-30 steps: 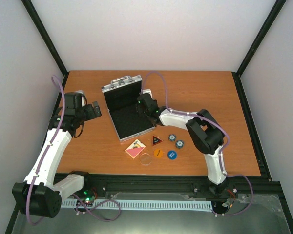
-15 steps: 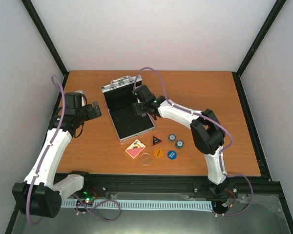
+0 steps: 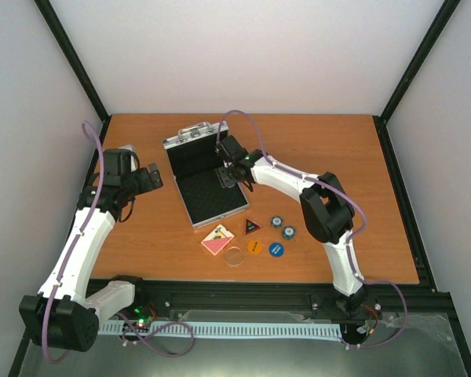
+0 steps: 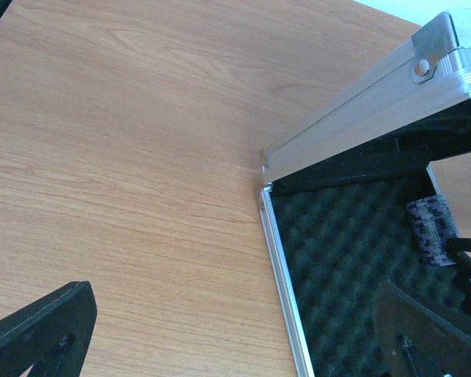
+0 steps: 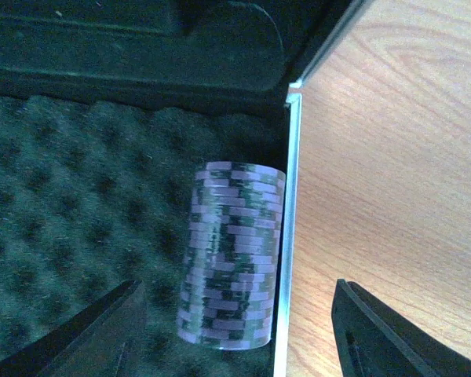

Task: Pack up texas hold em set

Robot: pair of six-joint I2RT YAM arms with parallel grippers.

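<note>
Wooden table (image 3: 337, 157) is carrying the open silver case (image 3: 220, 217), a chip stack (image 5: 231, 255) lying sideways on its foam against the right rim. The right gripper (image 3: 226, 174) is hovering just over that stack, jaws apart and touching nothing; the left gripper (image 3: 151, 179) is gaping wide beside the case.

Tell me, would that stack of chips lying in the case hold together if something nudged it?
Probably yes: the chip stack looks wrapped tight in clear film, lying on its side, so a push shouldn't fan it apart. It seems unlikely to roll far, since it rests on bumpy foam lining close against the case's metal rim.
</note>
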